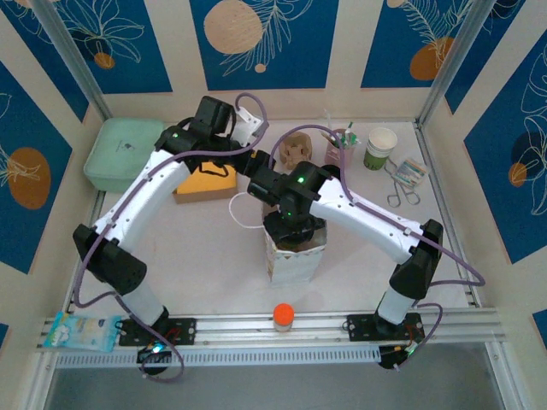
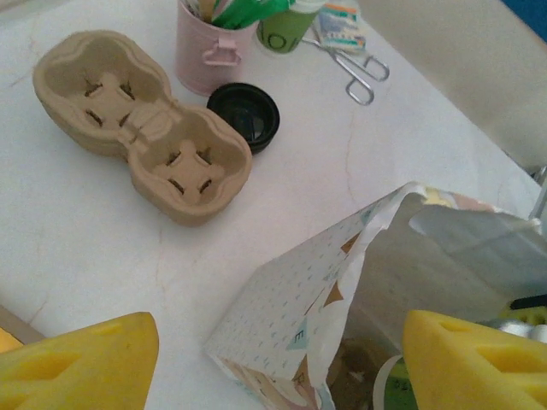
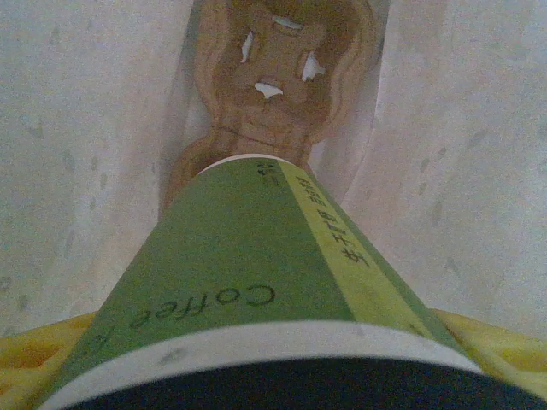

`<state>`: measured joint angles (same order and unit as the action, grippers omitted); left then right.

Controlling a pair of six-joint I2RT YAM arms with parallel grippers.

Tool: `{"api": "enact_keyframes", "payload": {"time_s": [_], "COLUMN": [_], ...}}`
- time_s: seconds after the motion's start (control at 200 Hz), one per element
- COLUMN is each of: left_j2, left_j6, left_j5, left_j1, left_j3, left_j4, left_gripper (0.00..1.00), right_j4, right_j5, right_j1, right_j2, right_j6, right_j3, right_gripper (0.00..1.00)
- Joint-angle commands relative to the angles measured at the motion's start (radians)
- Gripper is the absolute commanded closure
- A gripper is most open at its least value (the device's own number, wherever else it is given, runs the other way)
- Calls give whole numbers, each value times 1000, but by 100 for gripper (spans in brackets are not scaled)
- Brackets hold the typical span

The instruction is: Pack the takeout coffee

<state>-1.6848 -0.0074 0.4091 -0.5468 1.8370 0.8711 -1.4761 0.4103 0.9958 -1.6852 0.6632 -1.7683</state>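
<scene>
- The green paper cup with a black lid (image 3: 256, 265) runs off the bottom edge of your right wrist view.
- The right gripper's yellow fingers (image 3: 504, 359) lie mostly behind it.
- It half-covers the brown pulp carrier (image 3: 273, 77).
- From above, the right arm (image 1: 342, 201) hides the mouth of the patterned paper bag (image 1: 291, 260) from you.
- The left gripper's yellow fingers (image 2: 81, 367) run off the bottom edge.

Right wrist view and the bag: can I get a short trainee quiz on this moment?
1. True or false: the right gripper holds the green paper coffee cup with the black plastic lid.
2. What lies at the bottom of the white patterned paper bag, beneath that cup? A) brown moulded-pulp cup carrier B) metal scissors C) pink cup
3. Fill in: the left gripper has its jaws ____.
Key: 1 true; 2 A; 3 open.
</scene>
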Motion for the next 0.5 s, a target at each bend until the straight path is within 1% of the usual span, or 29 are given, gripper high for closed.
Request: {"api": "enact_keyframes", "payload": {"time_s": [0.0,0.1,0.33,0.495], "left_j2": [-33,-60,-81,-94], "left_j6": [56,61,72,76], "left_j5": [8,-14,-10,-56], "left_j1": [-13,-22,-47,-54], "left_j3": [48,64,48,36], "left_j4": [78,100,99,111], "left_gripper": [27,29,32,39], "right_j4": [-1,-1,1,-1], "right_j5": [-20,-19,-18,-14], "right_j1": [6,7,6,1], "right_j2": [31,30,35,42], "right_j6": [15,13,15,18], "right_j3": [13,15,26,30], "right_gripper": [82,82,82,82]}}
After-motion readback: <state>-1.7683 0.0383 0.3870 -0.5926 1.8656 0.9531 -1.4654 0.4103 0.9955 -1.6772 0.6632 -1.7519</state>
